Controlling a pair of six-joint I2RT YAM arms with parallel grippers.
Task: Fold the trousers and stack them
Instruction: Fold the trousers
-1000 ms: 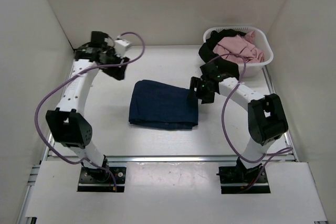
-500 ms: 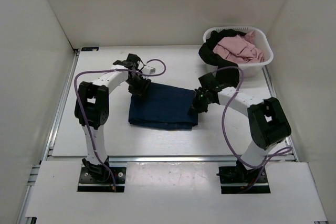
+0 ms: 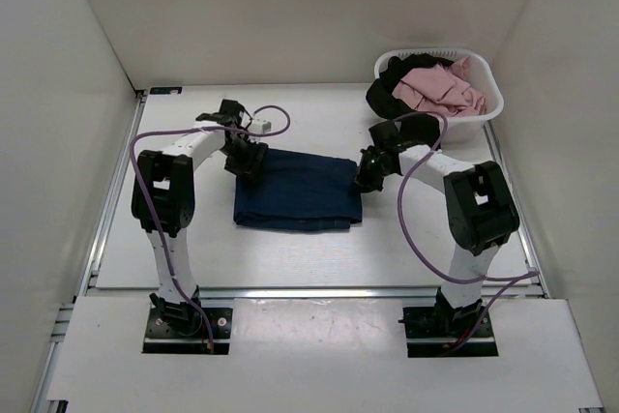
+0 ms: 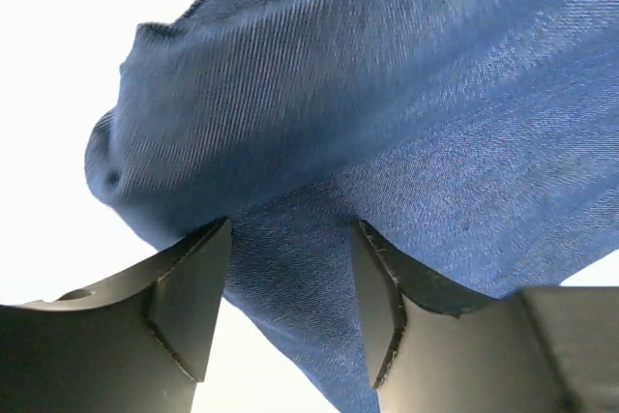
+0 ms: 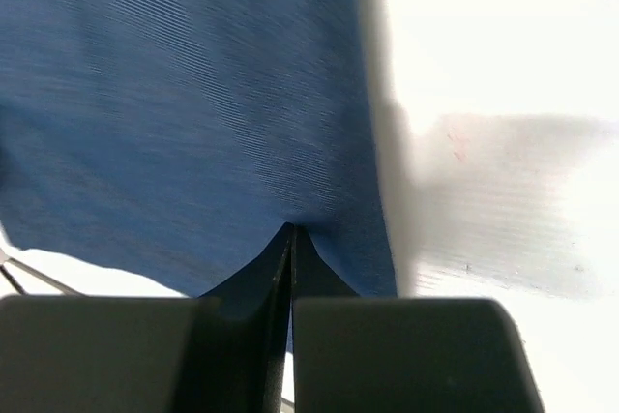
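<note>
The navy denim trousers (image 3: 295, 191) lie folded into a rectangle in the middle of the table. My left gripper (image 3: 247, 158) is at their far left corner. In the left wrist view its fingers (image 4: 189, 297) stand apart with the denim (image 4: 387, 94) lying between them, not pinched. My right gripper (image 3: 368, 173) is at the trousers' right edge. In the right wrist view it (image 5: 291, 234) is shut, and the denim (image 5: 174, 113) puckers at its tips. The black trousers (image 3: 387, 94) hang over the rim of the basket (image 3: 488, 108).
The white laundry basket stands at the back right corner and also holds a pink cloth (image 3: 435, 89). White walls close in the table on the left, back and right. A metal rail (image 3: 309, 290) runs along the near edge.
My left arm swung in from the back left to the trousers' far left corner. My right gripper closed on their right edge. The folded trousers shifted slightly.
</note>
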